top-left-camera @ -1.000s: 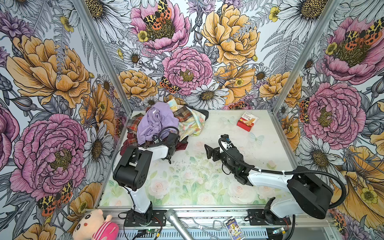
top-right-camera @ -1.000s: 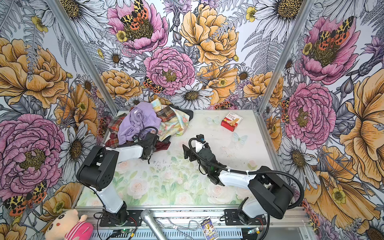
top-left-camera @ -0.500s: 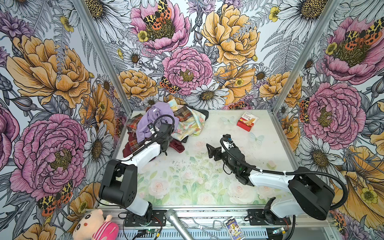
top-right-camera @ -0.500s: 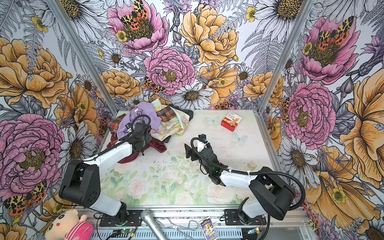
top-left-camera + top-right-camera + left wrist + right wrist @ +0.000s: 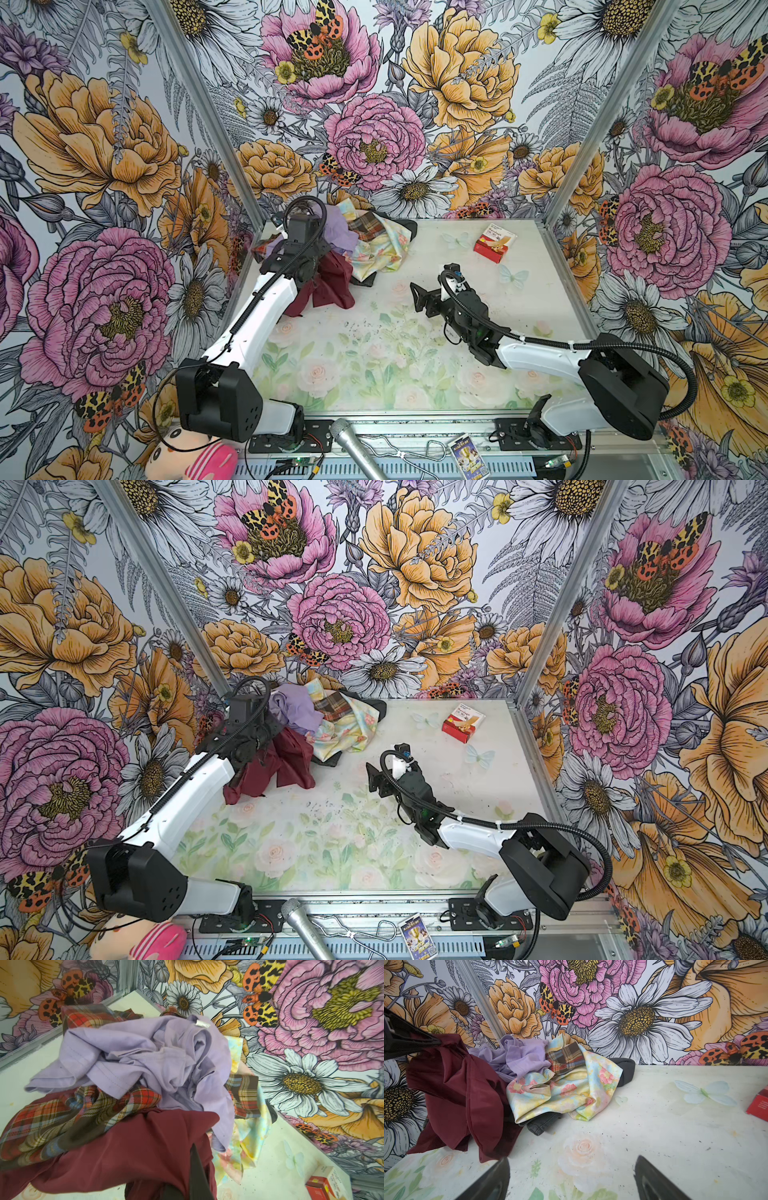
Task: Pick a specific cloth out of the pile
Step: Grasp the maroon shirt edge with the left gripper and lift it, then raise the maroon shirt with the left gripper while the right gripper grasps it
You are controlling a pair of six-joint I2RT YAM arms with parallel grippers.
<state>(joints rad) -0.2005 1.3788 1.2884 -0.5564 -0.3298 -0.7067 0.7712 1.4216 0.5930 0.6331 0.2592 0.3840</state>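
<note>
The maroon cloth (image 5: pixel 332 282) hangs at the far left, pinched in the left gripper's (image 5: pixel 432 1043) closed jaws. Its top is held up clear of the pile's (image 5: pixel 374 245) lavender shirt (image 5: pixel 145 1059) and plaid cloth (image 5: pixel 62 1118). The right gripper (image 5: pixel 417 297), jaws wide, hovers mid-scene; a red box (image 5: pixel 494 247) lies far right.

The cloth (image 5: pixel 334 284) is plain dark maroon. The pile (image 5: pixel 361 245) comprises a lavender garment (image 5: pixel 338 230), a red-brown plaid cloth (image 5: pixel 368 220), a pastel yellow-green floral cloth (image 5: pixel 384 254) and a black cloth (image 5: pixel 626 1070). The box (image 5: pixel 490 251) is red.
</note>
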